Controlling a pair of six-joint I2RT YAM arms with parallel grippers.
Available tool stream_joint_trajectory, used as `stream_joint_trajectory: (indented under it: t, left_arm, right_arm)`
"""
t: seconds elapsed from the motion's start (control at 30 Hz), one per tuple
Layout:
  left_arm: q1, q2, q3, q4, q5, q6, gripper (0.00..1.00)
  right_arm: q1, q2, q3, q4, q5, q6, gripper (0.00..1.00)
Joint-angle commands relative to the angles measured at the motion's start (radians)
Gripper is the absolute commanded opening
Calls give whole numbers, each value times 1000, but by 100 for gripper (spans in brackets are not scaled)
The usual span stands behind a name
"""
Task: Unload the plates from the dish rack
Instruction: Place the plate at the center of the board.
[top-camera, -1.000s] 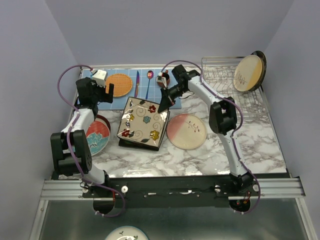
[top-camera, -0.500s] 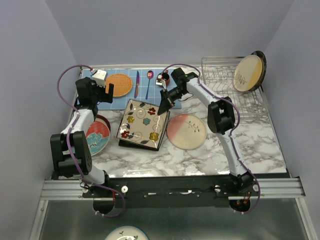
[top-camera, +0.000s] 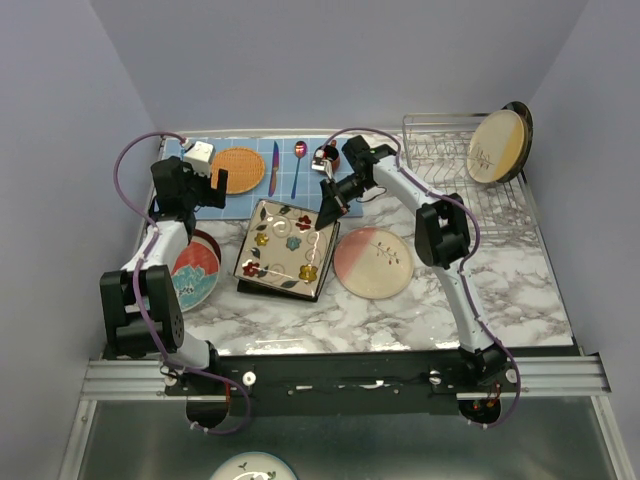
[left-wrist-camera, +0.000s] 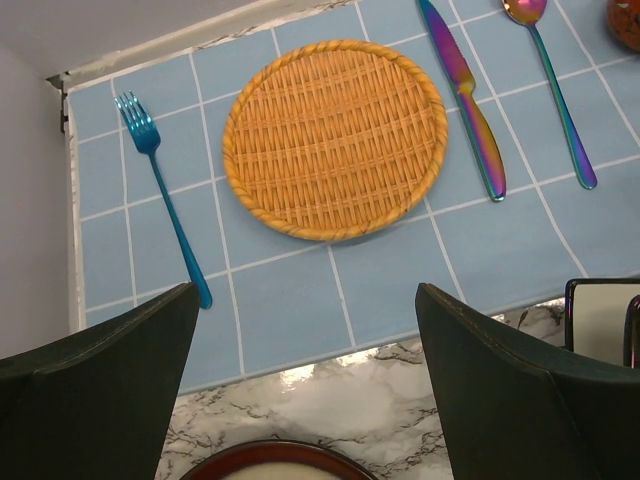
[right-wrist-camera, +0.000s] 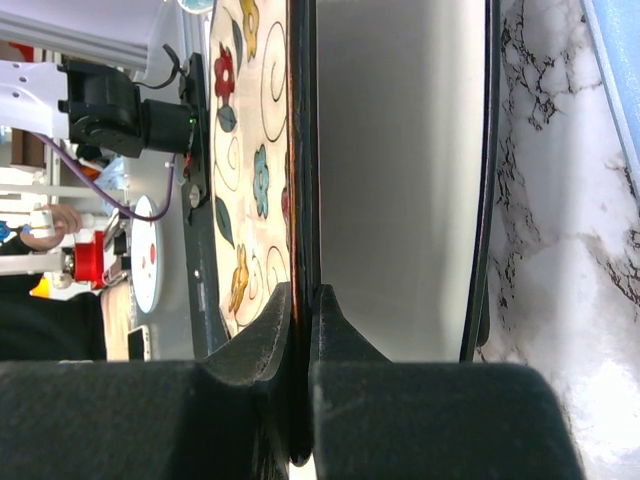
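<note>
Fingers of the right gripper (right-wrist-camera: 303, 300) pinch the far edge of the square cream flowered plate (top-camera: 288, 246), seemingly lightly; we see the left gripper (left-wrist-camera: 305, 310) spread wide.

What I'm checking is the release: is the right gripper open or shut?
Shut on the flowered plate: in the wrist view the right gripper pinches its rim, both fingers against it.

Plates, eight: cream plate (top-camera: 497, 146) and dark plate (top-camera: 526, 120) in the rack (top-camera: 440, 150); flowered plate (top-camera: 285, 245), square plate (top-camera: 268, 288) under it, pink plate, teal plate and brown-rimmed plate under it on the desk (top-camera: 520, 290); white plate (top-camera: 247, 467) below it. Rack, one. Mat (top-camera: 237, 169), knife (top-camera: 273, 167), spoon (top-camera: 298, 165), fork (left-wrist-camera: 160, 190): one each.
</note>
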Motion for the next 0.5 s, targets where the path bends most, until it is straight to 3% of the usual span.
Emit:
stream_joint_trajectory:
  t: [0.0,0.2,0.47]
  left_arm:
    - [6,-42,-13,0,14,19,98]
    - [4,-51,-11,-6,14,23,98]
    - [6,-48,-16,0,21,17,98]
  right_arm:
    - [12,18,54,1,-149,35,13]
    - [10,32,59,2,-141,38,20]
    - [10,28,57,1,-126,30,21]
